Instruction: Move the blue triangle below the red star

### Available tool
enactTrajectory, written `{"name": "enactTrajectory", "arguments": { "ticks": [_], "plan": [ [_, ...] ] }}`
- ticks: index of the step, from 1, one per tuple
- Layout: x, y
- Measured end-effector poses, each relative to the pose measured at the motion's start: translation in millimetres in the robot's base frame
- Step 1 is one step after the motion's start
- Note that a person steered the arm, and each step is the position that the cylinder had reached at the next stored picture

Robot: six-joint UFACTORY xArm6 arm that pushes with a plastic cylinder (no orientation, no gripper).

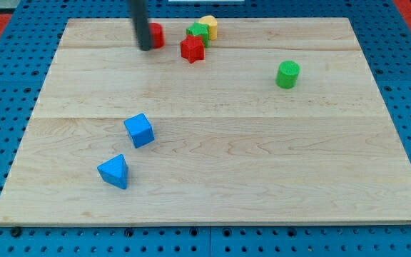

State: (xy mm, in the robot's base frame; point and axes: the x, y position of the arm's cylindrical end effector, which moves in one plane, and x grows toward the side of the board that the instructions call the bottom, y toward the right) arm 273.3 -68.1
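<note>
The blue triangle lies near the view's bottom left of the wooden board. The red star sits near the view's top, a little left of centre. My tip is at the view's top left of centre, just left of a red block that it partly hides, and left of the red star. The tip is far above the blue triangle in the view.
A blue cube lies just above and right of the blue triangle. A green block and a yellow block sit close above the red star. A green cylinder stands at the right.
</note>
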Motion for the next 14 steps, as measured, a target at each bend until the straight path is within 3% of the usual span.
{"name": "enactTrajectory", "arguments": {
  "ticks": [1, 2, 3, 4, 5, 6, 9, 12, 14],
  "plan": [
    [65, -3],
    [167, 12],
    [244, 64],
    [324, -9],
    [327, -87],
    [292, -58],
    [121, -37],
    [192, 10],
    [73, 29]
  ]
}}
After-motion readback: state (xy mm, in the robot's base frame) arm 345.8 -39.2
